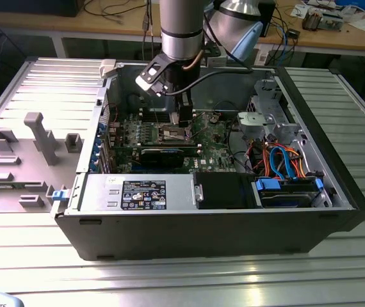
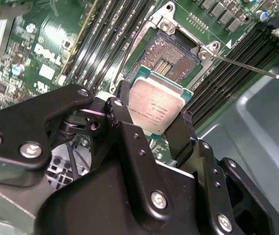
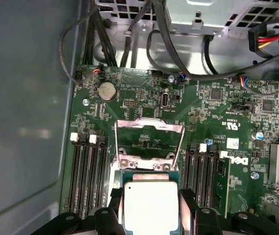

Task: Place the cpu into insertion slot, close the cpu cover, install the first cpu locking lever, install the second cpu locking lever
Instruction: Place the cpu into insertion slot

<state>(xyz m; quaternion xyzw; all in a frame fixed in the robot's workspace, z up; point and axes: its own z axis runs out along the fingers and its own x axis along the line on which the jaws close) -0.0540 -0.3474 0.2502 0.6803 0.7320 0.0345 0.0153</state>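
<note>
One arm on this rig, reaching down into the open computer case (image 1: 202, 236) on the ribbed metal table (image 1: 170, 281). In the exterior view the claw (image 1: 181, 125) sits low over the green board (image 1: 218, 144), just behind the black card (image 1: 163, 155).

In both wrist views the claw (image 2: 154, 116) (image 3: 149, 203) is clamped on the cpu (image 2: 155, 108) (image 3: 149, 208). One black finger (image 2: 125, 122) presses on each of two opposite edges, and the silver-grey top faces the cameras.

The cpu hangs over the near part of the insertion slot (image 2: 166, 56). The far part of the pin field shows bare beyond it. I cannot tell whether chip and slot touch.

The cpu cover (image 3: 150, 125) is swung open and stands up at the far edge of the slot. Green board shows through its window.

One thin locking lever (image 2: 247, 66) sticks out beside the slot, unlatched and raised off the board.

Rows of memory slots (image 3: 88, 176) flank the socket on both sides. A coin battery (image 3: 106, 90) sits farther up the board.

A grey fixture tray (image 1: 22, 160) lies outside the case at the exterior view's left.
</note>
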